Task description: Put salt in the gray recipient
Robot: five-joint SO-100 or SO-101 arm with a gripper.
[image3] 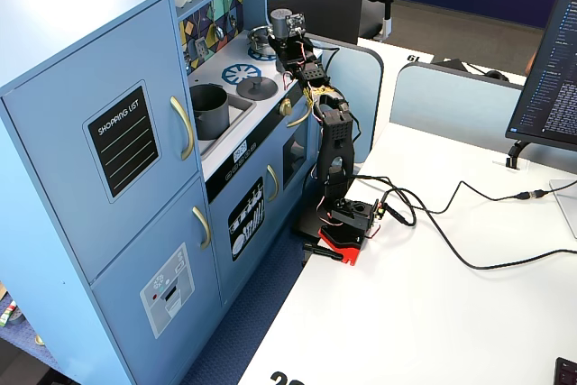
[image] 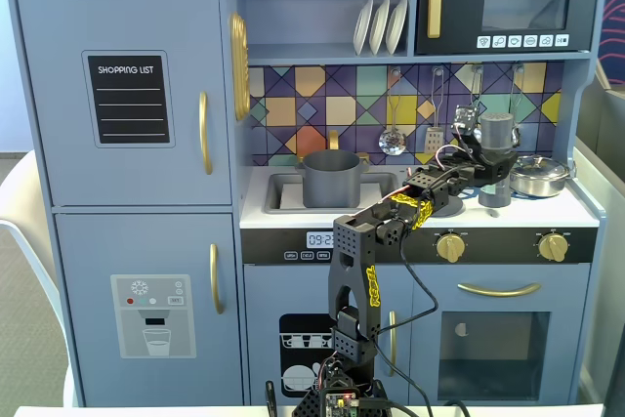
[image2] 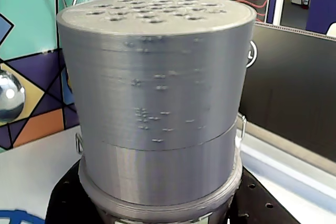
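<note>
Carry step: the gripper [image: 495,175] has its fingers clenched on the grey ribbed plastic salt shaker [image: 498,131], upright, above the white worktop [image: 576,206]. The grey cylindrical metal pot [image: 332,179] sits in the sink, well apart, left of the fingers in a fixed view. Next: swing over pot, tip shaker.

One fixed view faces the toy kitchen [image: 312,183] head-on from a little above its top, some way back, with the arm [image: 356,280] in the foreground centre. The other fixed view looks down from high up and off to one side, farther away, taking in the kitchen [image3: 117,132] at an angle on the left, the white tabletop [image3: 433,304] on the right and the arm [image3: 329,160] between. Both share the kitchen front, pot [image: 332,178] [image3: 210,110] and arm. The wrist view sits very close to the shaker [image2: 155,103], which fills it, facing the tiled backsplash [image2: 26,51].
</note>
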